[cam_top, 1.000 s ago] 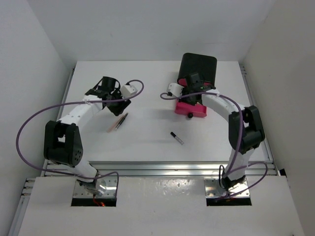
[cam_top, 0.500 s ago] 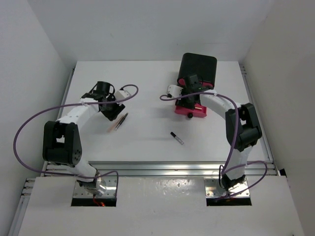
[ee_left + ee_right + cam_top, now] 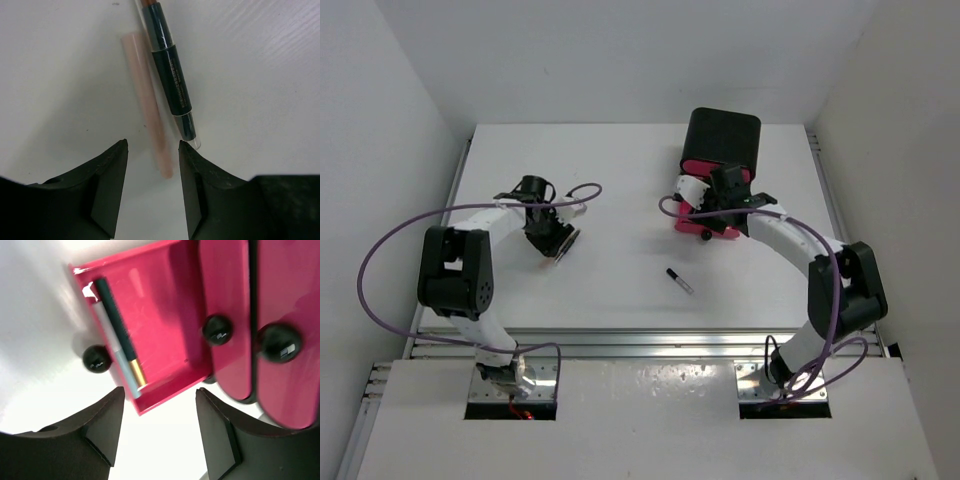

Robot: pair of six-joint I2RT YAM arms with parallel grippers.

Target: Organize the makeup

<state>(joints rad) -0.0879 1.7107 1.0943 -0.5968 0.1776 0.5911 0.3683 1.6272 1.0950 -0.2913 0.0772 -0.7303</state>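
Observation:
Two makeup sticks lie side by side on the white table: a pale pink stick and a black stick with a clear tip. My left gripper hangs open right over them, the pink stick's near end lying between its fingertips, untouched. My right gripper is open and empty above the front of an open pink drawer. In that drawer lie a black gold-tipped stick and a pale blue stick. Another short black stick lies alone mid-table.
The black box with pink drawers stands at the back right; its shut drawers' round black knobs are close to my right fingers. The open drawer's own knob juts toward the table's middle. Purple cables loop off both arms.
My right gripper has gone from shut to open over the drawer, and its arm has swung out to the right. My left gripper has come down and nearer over the two sticks.

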